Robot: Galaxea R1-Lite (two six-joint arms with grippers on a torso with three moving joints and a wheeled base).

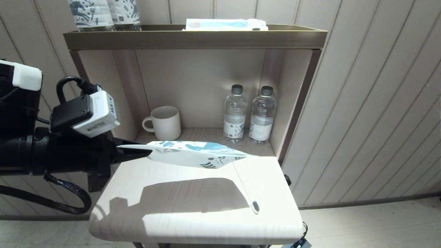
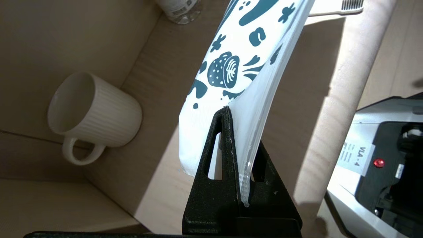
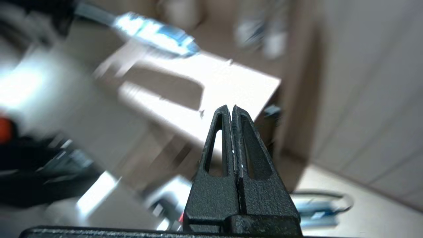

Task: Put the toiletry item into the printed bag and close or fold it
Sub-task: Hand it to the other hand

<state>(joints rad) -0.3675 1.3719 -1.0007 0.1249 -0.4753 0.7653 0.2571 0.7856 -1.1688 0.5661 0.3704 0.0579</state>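
Observation:
The printed bag (image 1: 193, 155) hangs nearly level above the back of the small white table (image 1: 193, 224), its leaf-printed end pointing right. My left gripper (image 1: 137, 152) comes in from the left and is shut on the bag's plain end; the wrist view shows the bag (image 2: 238, 66) pinched between the fingers of the left gripper (image 2: 239, 132). The toiletry item (image 1: 245, 187) lies free on the table's right side, dark bristled head (image 1: 255, 206) toward the front edge. My right gripper (image 3: 230, 107) is shut and empty, low off the table's front right corner.
At the back of the alcove stand a ribbed white mug (image 1: 165, 122) and two water bottles (image 1: 235, 113) (image 1: 262, 115). The shelf above (image 1: 193, 38) carries patterned bottles (image 1: 103, 13) and a flat packet (image 1: 225, 24). Alcove side panels close in both sides.

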